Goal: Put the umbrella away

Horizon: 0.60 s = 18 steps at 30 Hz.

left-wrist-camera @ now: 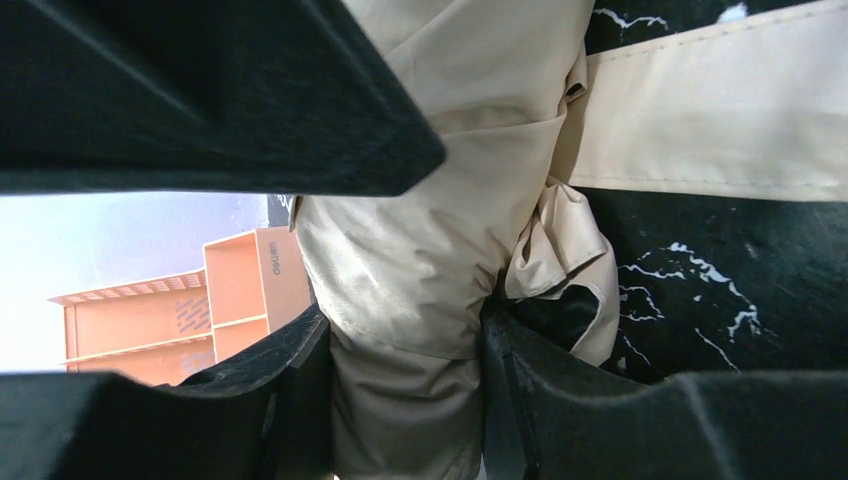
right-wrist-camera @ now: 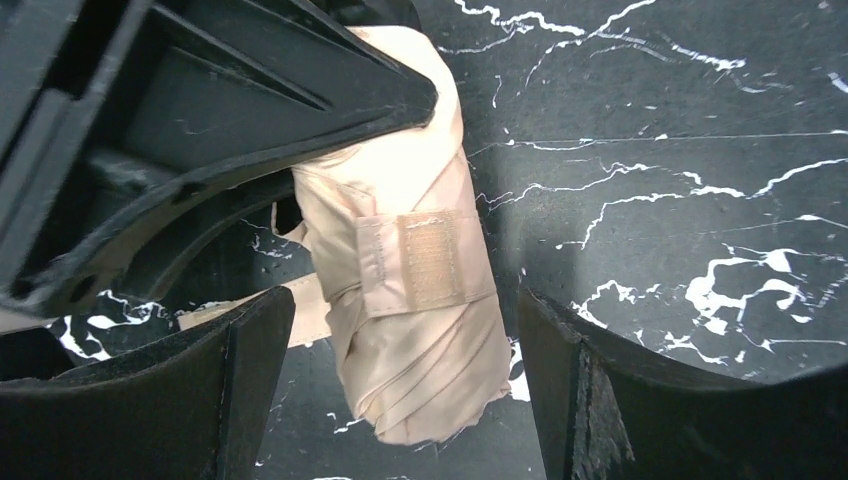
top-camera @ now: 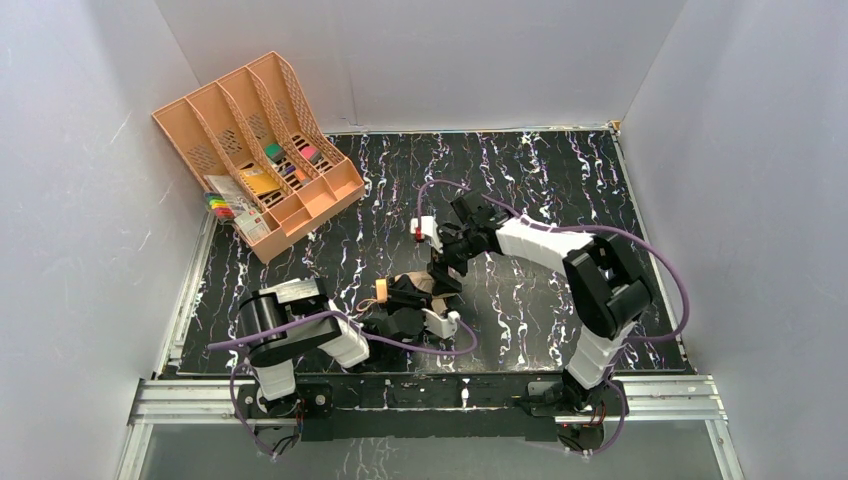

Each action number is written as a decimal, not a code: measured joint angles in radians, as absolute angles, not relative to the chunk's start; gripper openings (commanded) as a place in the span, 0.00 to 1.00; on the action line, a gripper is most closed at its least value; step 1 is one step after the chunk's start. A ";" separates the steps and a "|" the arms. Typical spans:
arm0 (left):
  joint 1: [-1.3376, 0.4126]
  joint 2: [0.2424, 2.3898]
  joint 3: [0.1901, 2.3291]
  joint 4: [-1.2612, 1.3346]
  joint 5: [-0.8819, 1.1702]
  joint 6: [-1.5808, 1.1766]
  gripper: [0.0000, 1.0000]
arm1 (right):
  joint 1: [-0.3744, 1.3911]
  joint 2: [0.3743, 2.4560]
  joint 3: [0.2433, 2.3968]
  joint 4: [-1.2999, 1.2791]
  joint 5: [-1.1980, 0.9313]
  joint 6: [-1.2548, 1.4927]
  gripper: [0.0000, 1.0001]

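Nearest to you, your left claw (left-wrist-camera: 405, 385) is pinched tight on the small folded umbrella of pale tan-beige cloth (right-wrist-camera: 425, 370). In the left wrist view its black fingers (left-wrist-camera: 540, 400) press into the cloth from both sides, and the cloth bunches up between them. A flat beige strap (left-wrist-camera: 720, 110) runs off from the umbrella to the right in that view.

The umbrella lies near the front middle of the black desk with white marble streaks (top-camera: 560, 180). From the top view you can see its short tan handle (top-camera: 381, 291) poking out to the left.

Just past it, your right claw (right-wrist-camera: 400, 335) comes down from the far side. It is wide open and grips nothing. One finger sits on each side of the umbrella's free end, with a gap on both sides. A square fuzzy patch (right-wrist-camera: 430, 260) on the wrap band faces this camera.

Far off at the back left corner stands the peach-orange plastic file tray with slots (top-camera: 310, 212), well apart from the umbrella. Small bright things sit in some slots.
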State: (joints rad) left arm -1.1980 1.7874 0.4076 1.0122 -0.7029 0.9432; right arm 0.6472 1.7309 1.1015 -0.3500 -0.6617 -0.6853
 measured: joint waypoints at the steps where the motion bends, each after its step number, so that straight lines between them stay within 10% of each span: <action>1: -1.201 1.792 0.408 1.018 -0.708 0.945 0.00 | 0.649 1.747 1.109 -0.354 -0.661 -0.688 0.87; 18: -1.214 1.802 0.411 1.028 -0.737 0.922 0.02 | 0.669 1.840 1.151 -0.438 -0.562 -0.725 0.19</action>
